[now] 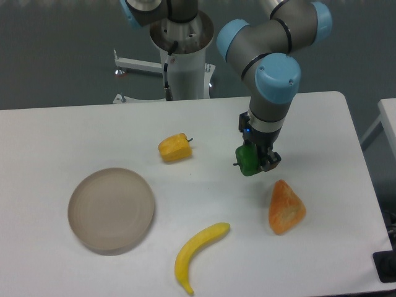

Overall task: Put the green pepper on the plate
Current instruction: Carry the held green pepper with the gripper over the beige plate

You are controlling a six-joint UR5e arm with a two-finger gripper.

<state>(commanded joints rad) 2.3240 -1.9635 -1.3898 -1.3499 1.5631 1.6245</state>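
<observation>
Gripper (257, 159) right of centre is clamping the small glossy dark-green toy pepper (247, 160), apparently clear of the white table (55, 136), likely for carrying; the round matte beige-grey plate (111, 209) is waiting bare at lower left, well apart.

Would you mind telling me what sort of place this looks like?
Probably a robotics lab: a robot arm mounted behind a plain white table, with toy food like a banana and green pepper laid out.
</observation>
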